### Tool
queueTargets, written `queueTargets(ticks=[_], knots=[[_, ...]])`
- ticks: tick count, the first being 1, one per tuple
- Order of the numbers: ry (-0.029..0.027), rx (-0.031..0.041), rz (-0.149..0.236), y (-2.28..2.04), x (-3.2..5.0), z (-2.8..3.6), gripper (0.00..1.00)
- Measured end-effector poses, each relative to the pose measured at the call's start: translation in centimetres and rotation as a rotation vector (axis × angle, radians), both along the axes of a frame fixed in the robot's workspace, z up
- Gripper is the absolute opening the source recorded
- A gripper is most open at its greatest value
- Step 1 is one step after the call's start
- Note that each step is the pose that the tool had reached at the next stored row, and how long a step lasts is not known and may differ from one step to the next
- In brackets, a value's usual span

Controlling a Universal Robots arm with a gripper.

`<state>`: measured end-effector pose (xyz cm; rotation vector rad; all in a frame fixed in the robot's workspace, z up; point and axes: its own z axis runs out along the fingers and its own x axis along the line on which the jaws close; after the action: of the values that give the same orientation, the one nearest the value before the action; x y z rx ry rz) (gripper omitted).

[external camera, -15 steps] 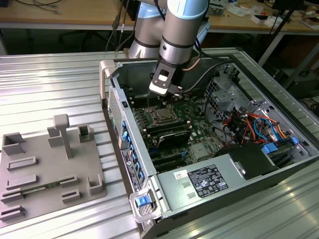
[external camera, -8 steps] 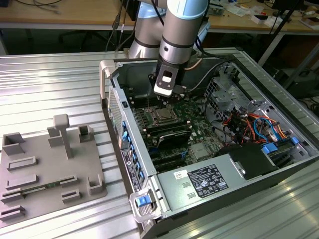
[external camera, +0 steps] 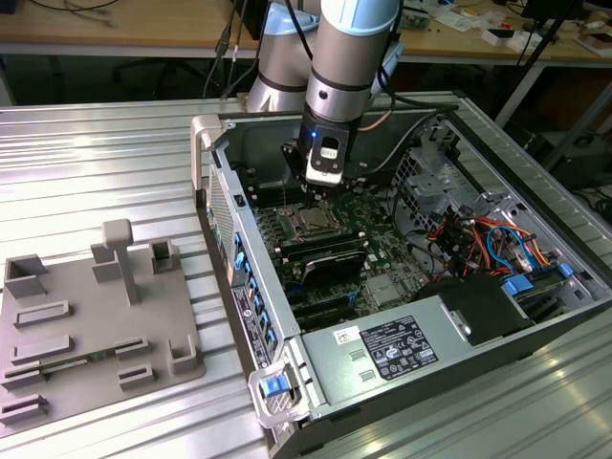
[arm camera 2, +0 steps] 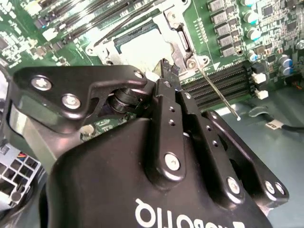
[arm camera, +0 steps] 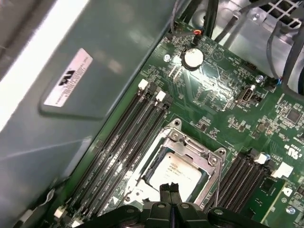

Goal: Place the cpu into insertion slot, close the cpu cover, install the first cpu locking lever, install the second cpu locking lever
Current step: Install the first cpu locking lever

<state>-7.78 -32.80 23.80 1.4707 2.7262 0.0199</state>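
The thin lever point(arm camera 2: 216, 92) just beside the fingertips looks unlatched. A push from the gripper point(arm camera 2: 164, 71), whose jaws are pressed together with nothing seen between them, could skid off that slim rod and gouge the board point(arm camera: 213, 99) or the memory slots point(arm camera 2: 223, 78) next to it. The cpu point(arm camera: 176, 170) lies just beyond the tips, framed by the cover point(arm camera: 190, 145), which appears lowered, while the arm point(external camera: 349, 57) drops straight down into the case point(external camera: 229, 249) with the gripper aimed at the board.

Printed labels are seen on the power supply point(external camera: 397, 346), at five o'clock, and the case wall point(arm camera: 109, 57); none legible.
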Motion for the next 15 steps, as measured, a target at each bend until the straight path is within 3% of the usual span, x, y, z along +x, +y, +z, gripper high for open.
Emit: queueTargets(ticks=[3,6,9,12,15], knots=[[0.0000,-0.0005,0.016,0.00,0.00,0.53,0.11],[0.0001,-0.0010,0.094,0.01,-0.01,0.54,0.11],[-0.0001,-0.0012,0.196,0.00,-0.01,0.53,0.11],[0.0000,-0.0019,0.233,-0.01,-0.25,0.54,0.11],[-0.0001,-0.0017,0.240,-0.07,-0.74,0.54,0.11]])
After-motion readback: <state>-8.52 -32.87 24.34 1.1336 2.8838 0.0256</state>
